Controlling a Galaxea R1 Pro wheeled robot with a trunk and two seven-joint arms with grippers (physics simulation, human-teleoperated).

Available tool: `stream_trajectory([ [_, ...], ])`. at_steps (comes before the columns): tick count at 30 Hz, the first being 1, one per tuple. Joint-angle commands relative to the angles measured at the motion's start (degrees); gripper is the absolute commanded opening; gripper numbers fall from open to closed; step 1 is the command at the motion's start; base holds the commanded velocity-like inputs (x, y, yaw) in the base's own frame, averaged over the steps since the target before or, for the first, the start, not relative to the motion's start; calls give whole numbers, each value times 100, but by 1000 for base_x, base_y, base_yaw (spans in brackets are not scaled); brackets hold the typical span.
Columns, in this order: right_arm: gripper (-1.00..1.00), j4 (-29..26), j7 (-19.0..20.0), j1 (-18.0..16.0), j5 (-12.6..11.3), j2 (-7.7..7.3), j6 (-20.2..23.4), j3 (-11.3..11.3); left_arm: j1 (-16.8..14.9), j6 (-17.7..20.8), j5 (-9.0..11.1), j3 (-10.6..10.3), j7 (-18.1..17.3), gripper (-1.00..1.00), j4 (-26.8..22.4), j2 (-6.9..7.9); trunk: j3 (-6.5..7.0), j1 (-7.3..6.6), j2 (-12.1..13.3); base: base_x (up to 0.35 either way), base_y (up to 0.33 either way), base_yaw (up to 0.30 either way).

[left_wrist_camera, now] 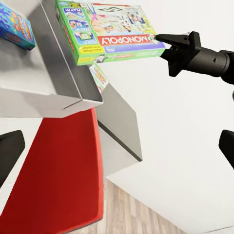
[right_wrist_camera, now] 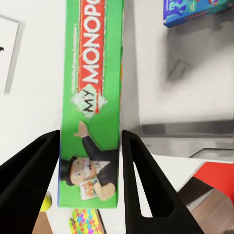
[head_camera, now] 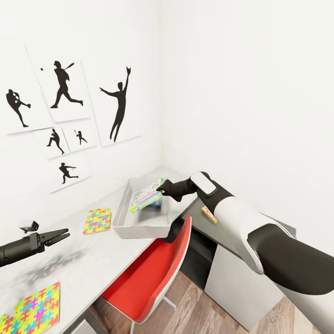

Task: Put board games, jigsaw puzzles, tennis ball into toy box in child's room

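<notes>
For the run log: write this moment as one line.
right gripper: shut on Monopoly box, over toy box | left gripper: open, idle | blue game box: in toy box | two jigsaw puzzles: on table

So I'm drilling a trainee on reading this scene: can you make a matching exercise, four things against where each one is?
Things:
1. Monopoly box
2. blue game box
3. red chair
4. nearer jigsaw puzzle

Places:
A. lying inside the toy box
B. on the table, near the left gripper
C. between the jaws of the right gripper, over the toy box
D. on the floor, tucked against the table edge

Pairs: 1-C, 2-A, 3-D, 4-B
</notes>
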Motion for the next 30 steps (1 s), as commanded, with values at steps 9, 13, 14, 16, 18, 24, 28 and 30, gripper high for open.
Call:
stream_trajectory([
  [9, -100, -5, -45, 3, -51, 0, 1, 16, -3, 54, -2, 1, -25, 100, 0, -20, -13, 4, -13, 131, 26, 153],
  [13, -100, -5, -49, 5, -51, 0, -13, 16, 0, 53, -5, 1, -25, 100, 0, -31, -13, 4, -13, 25, 5, 37],
  [14, -100, -5, -51, 5, -51, 0, -40, 16, 0, 53, -6, 1, -25, 100, 0, -36, -13, 4, -13, 7, 1, 11],
  [16, -100, 2, -57, 5, -55, 0, -100, 16, 0, 53, -6, 1, -25, 100, 0, -41, -13, 4, -13, 5, 1, 7],
  [18, -100, 8, -75, 10, -56, 0, -152, 14, 2, 53, -7, 1, -25, 100, 0, -55, -13, 4, -13, 2, 0, 3],
  [24, -100, 25, -101, 42, -51, 0, -160, 16, 3, 51, -8, 1, -25, 100, 0, -68, -13, 4, -13, 55, 28, 1],
  [28, -100, 270, -98, 49, -45, 0, -145, 16, 4, 45, -8, 1, -25, 100, 0, -70, -13, 4, -13, 18, 10, 0],
  [30, -100, 366, -91, 49, -43, 0, -142, 16, 4, 45, -8, 1, -25, 100, 0, -70, -13, 4, -13, 4, 2, 0],
])
